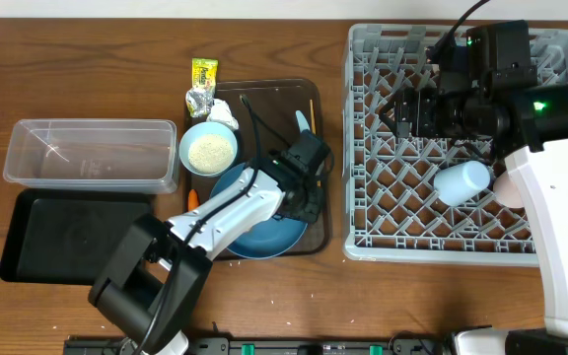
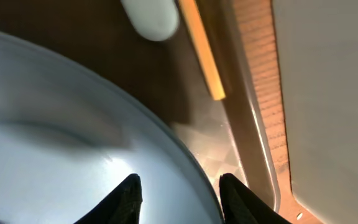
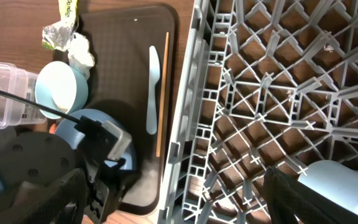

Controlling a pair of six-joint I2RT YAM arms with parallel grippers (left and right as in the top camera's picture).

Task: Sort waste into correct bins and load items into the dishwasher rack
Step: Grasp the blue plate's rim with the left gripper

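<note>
Since the big dark-blue plate (image 2: 55, 155) sits low on the brown serving tray (image 1: 274, 118), its rim is really the only place to grab. Left gripper (image 2: 180, 196) is partly open, straddling the right-hand rim, not clamped yet. The plate looks stiff, glossy, probably slippery and heavyish, so pinch deep. Right gripper (image 1: 394, 110) hangs wide open, empty, over the rack (image 1: 358, 148).

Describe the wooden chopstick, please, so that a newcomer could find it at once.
Start at the grey rack on the right; the dark brown tray lies just left of it. Along the tray's rack-side edge lies the chopstick, thin and wooden, unlike the broader pale-blue knife beside it.
</note>
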